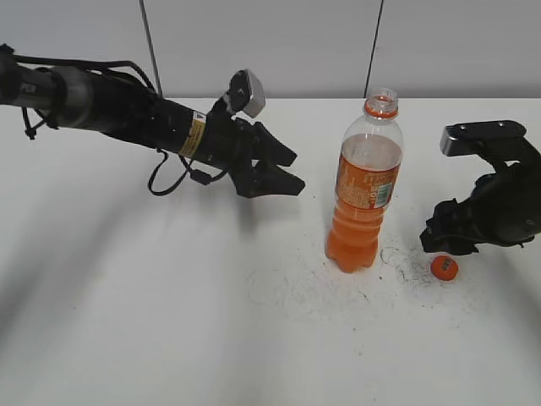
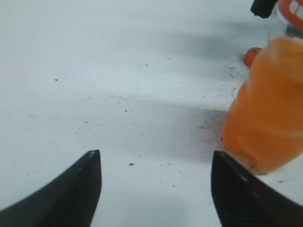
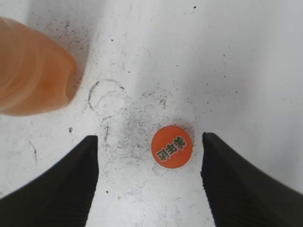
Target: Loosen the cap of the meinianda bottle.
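Note:
The meinianda bottle [image 1: 365, 188] stands upright at the table's middle with its mouth open and its orange neck ring showing. Its base shows in the left wrist view [image 2: 267, 109] and in the right wrist view [image 3: 33, 71]. The orange cap [image 1: 444, 267] lies on the table to the bottle's right. It also shows in the right wrist view [image 3: 172, 146] with dark lettering up, and in the left wrist view [image 2: 252, 55]. My right gripper [image 3: 150, 142] is open above the cap, apart from it. My left gripper [image 2: 154, 158] is open and empty, left of the bottle.
The white table [image 1: 211, 321] has dark scuff marks around the bottle's base. A grey wall runs along the back edge. The left arm's cable [image 1: 173, 179] loops down under the arm.

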You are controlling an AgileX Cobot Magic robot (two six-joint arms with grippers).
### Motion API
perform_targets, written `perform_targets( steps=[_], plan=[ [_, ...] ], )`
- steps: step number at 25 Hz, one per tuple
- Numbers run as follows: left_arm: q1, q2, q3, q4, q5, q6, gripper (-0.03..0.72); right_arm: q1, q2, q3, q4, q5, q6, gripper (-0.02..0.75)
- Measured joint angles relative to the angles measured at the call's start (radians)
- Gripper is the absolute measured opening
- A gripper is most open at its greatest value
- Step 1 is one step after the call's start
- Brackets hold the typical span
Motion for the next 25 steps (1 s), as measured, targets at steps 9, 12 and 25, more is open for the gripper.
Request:
perform_targets(
  steps=[9, 12, 25],
  plan=[
    [-0.006, -0.238, 0.266, 0.000, 0.483, -0.065, 0.526, 0.000, -0.101, 0.000, 0.000, 0.114, 0.001, 0.501],
    [-0.018, -0.336, 0.371, -0.001, 0.696, -0.177, 0.498, 0.000, -0.155, 0.000, 0.000, 0.170, 0.001, 0.501],
    [-0.204, -0.629, 0.621, -0.662, 1.490, -0.129, 0.480, 0.000, -0.345, 0.000, -0.001, 0.410, 0.069, 0.501]
  ],
)
